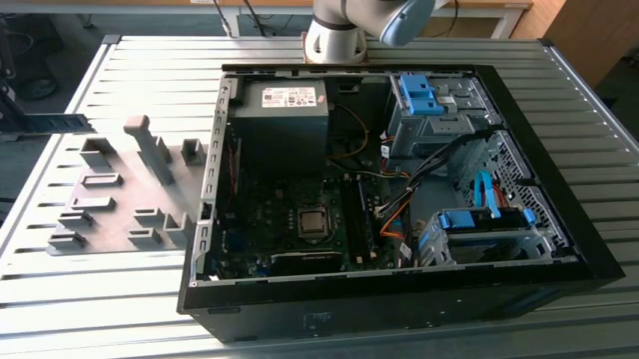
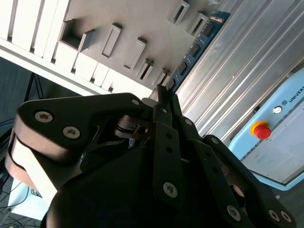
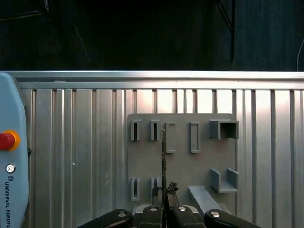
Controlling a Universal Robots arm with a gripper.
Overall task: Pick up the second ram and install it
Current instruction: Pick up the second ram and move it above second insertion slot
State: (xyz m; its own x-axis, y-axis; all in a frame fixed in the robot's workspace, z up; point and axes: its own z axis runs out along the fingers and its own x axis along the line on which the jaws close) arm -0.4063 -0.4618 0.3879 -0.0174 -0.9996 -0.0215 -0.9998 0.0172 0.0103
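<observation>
My gripper (image 2: 164,92) is shut on the second ram (image 2: 194,50), a blue-teal stick with small dark chips that reaches out from the fingertips. In the first wrist view the second ram (image 3: 164,152) shows edge-on as a thin dark line rising from the gripper (image 3: 164,191). It hangs well above the grey fixture plate (image 3: 180,166), over the plate's row of narrow slots. The same fixture plate (image 1: 115,217) lies on the table at the exterior view's left, beside the open computer case (image 1: 399,299).
Inside the case are the motherboard (image 1: 289,202) with its processor socket (image 1: 313,222), a power supply (image 1: 284,97), blue drive cages (image 1: 420,93) and loose cables (image 1: 399,202). A teach pendant (image 3: 9,156) lies on the ribbed table (image 3: 71,142). A dark object (image 1: 45,123) juts in at the exterior view's left edge.
</observation>
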